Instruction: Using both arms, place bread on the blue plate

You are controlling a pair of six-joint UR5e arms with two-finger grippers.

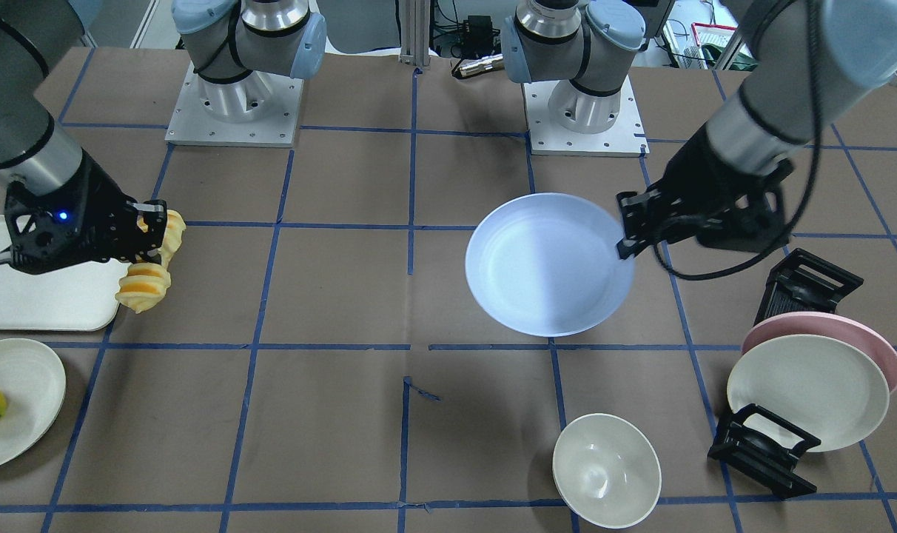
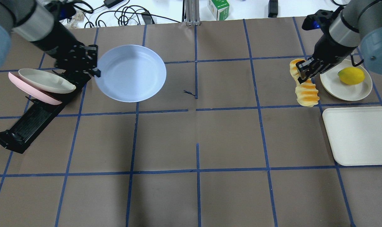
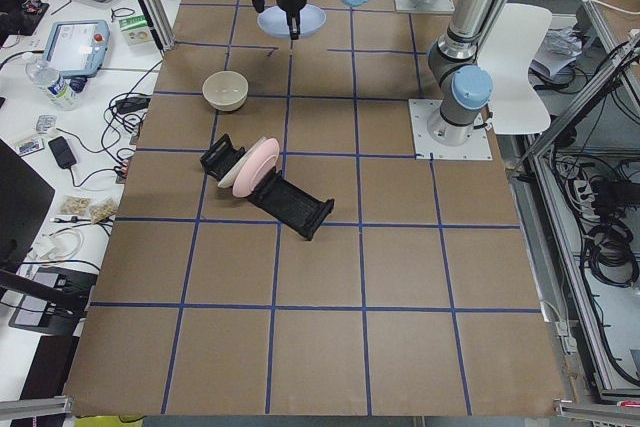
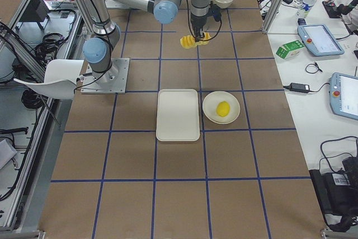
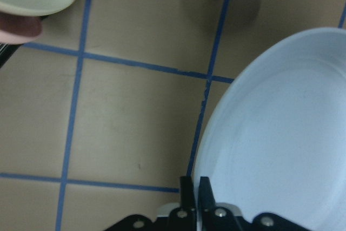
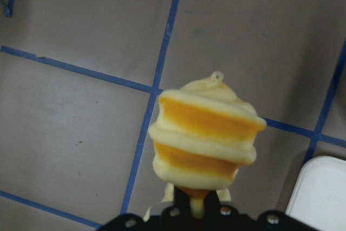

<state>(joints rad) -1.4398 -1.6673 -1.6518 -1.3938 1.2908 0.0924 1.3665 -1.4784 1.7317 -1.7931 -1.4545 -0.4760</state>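
The blue plate [image 2: 131, 73] is held off the table by its rim in my left gripper [image 2: 96, 71], which is shut on it; it also shows in the front view [image 1: 548, 263] and the left wrist view [image 5: 281, 133]. My right gripper [image 2: 302, 75] is shut on the middle of the bread [image 2: 306, 91], a ridged yellow-orange loaf, and holds it above the table at the far right. The bread also shows in the front view [image 1: 149, 285] and the right wrist view [image 6: 205, 139]. Plate and bread are far apart.
A black dish rack [image 2: 30, 123] holds a cream plate [image 2: 46, 82] and a pink plate [image 2: 24, 91] at the left. A white tray [image 2: 361, 135] and a cream plate with a lemon [image 2: 351, 75] sit at the right. A cream bowl [image 1: 606, 470] stands on the operators' side.
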